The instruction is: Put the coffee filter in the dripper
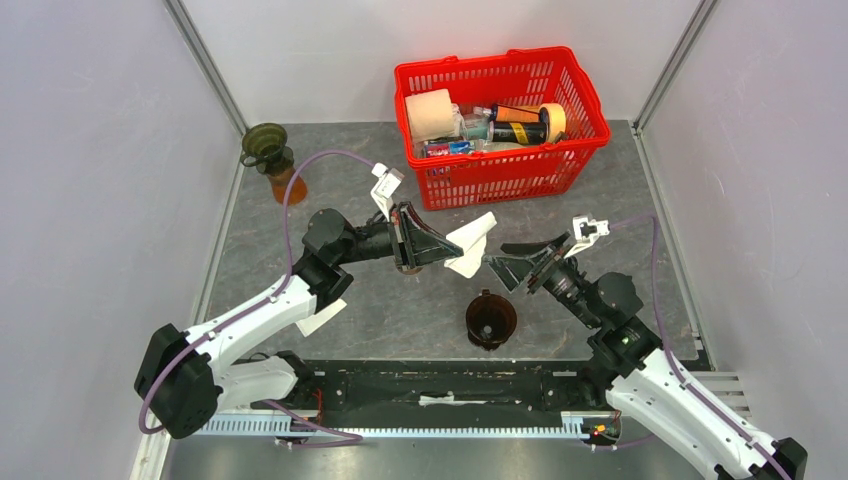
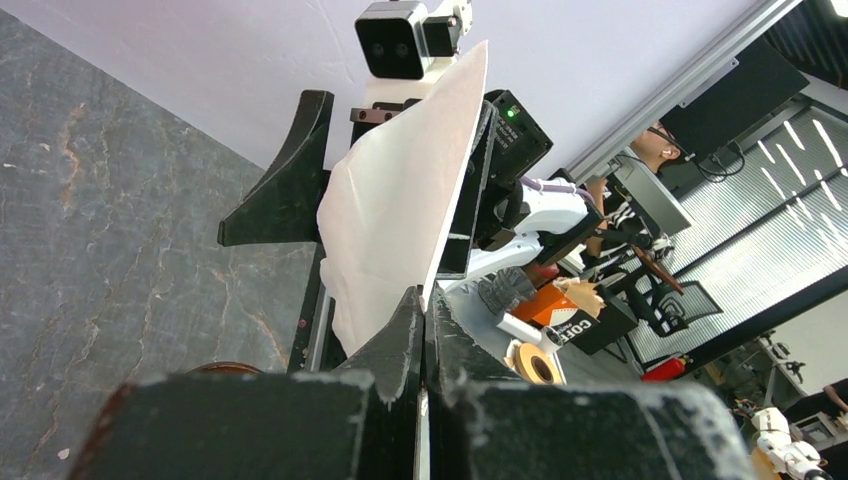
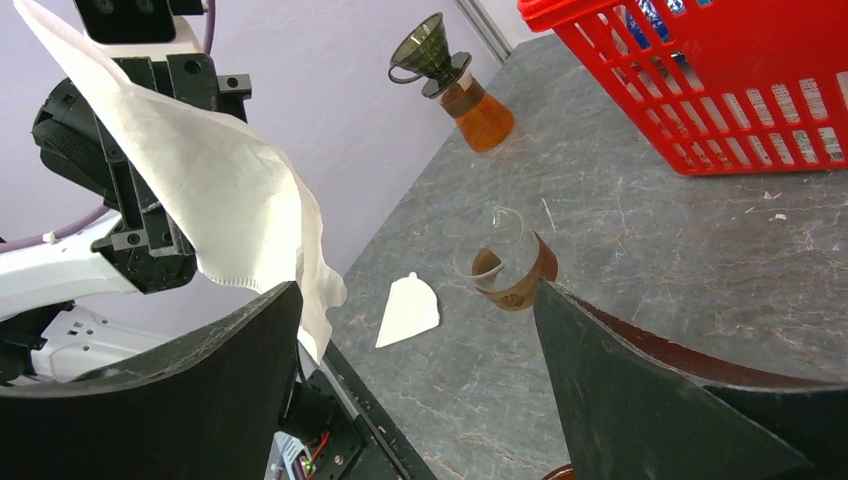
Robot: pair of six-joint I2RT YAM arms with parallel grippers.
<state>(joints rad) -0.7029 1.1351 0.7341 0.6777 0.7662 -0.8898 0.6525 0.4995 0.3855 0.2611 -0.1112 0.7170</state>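
My left gripper (image 1: 446,248) is shut on a white paper coffee filter (image 1: 472,244), holding it in the air by one edge; the left wrist view shows the filter (image 2: 400,200) fanning out past the closed tips (image 2: 425,300). My right gripper (image 1: 497,257) stands open just right of the filter, facing it, with nothing between its fingers (image 3: 415,288); the filter (image 3: 210,200) hangs beside its left finger. A dark brown dripper (image 1: 491,320) sits on the table below and in front of both grippers.
A second flat filter (image 1: 322,316) (image 3: 408,310) lies on the table under the left arm. A dark funnel dripper on an amber carafe (image 1: 272,158) (image 3: 450,85) stands back left. The red basket (image 1: 500,170) of items sits at the back. A small clear brown-banded cup (image 3: 510,270) is nearby.
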